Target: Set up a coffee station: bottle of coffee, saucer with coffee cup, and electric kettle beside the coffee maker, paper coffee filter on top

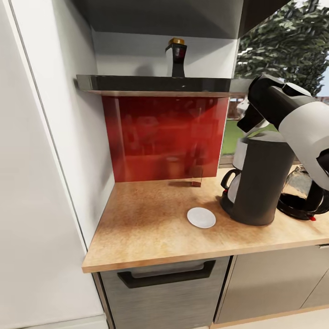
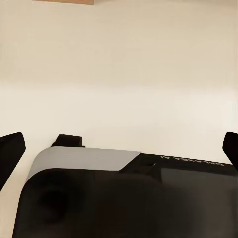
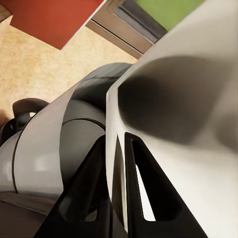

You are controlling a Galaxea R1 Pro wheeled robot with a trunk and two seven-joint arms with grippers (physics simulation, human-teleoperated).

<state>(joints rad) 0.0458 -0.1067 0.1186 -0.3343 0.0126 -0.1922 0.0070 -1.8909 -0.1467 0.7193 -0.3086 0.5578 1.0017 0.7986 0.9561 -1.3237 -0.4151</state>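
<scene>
Hovering over the coffee maker (image 1: 258, 183) on the desk (image 1: 151, 228), the right pincer (image 3: 116, 188) is gripping the white paper filter (image 3: 183, 99), apparently seating it on top, which calls for lowering, centring, then releasing it there.

Red backsplash (image 1: 167, 137) glowing mid-frame in my head view, white wall (image 1: 41, 160) filling the left, dark-handled drawer (image 1: 167, 273) at the bottom, green foliage (image 1: 288, 41) upper right.
</scene>
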